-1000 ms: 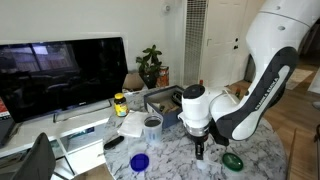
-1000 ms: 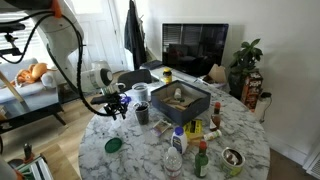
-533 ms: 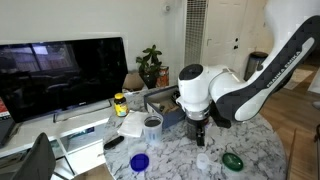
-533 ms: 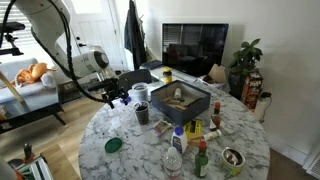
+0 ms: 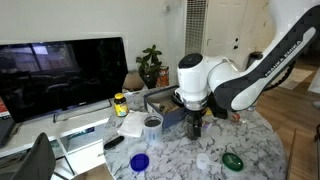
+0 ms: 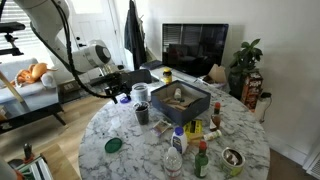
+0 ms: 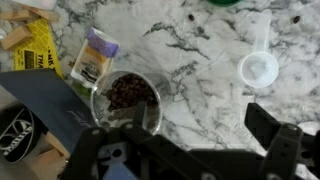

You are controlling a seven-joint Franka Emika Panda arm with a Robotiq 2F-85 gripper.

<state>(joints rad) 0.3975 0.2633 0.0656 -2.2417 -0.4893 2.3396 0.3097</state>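
Observation:
My gripper (image 7: 205, 130) hangs open over the marble table (image 7: 200, 60), nothing between its dark fingers (image 7: 275, 132). A clear cup of dark beans (image 7: 128, 95) stands just beside the left finger. A small white scoop (image 7: 258, 65) lies on the marble ahead of the right finger, apart from it. In both exterior views the gripper (image 5: 195, 128) (image 6: 122, 97) is raised above the table, next to the cup (image 5: 152, 123) (image 6: 142, 112). The scoop (image 5: 203, 160) lies below it near the table's edge.
A dark open box (image 5: 165, 103) (image 6: 180, 100) sits mid-table. A green lid (image 5: 232, 160), a blue lid (image 5: 139, 161), a translucent plastic tub (image 6: 141, 93), several bottles (image 6: 185, 140) and snack packets (image 7: 95, 55) lie around. A TV (image 5: 60, 75) and plant (image 5: 150, 65) stand behind.
The gripper opened wider above the white scoop on the marble, and rose from just above the table toward the cup and box.

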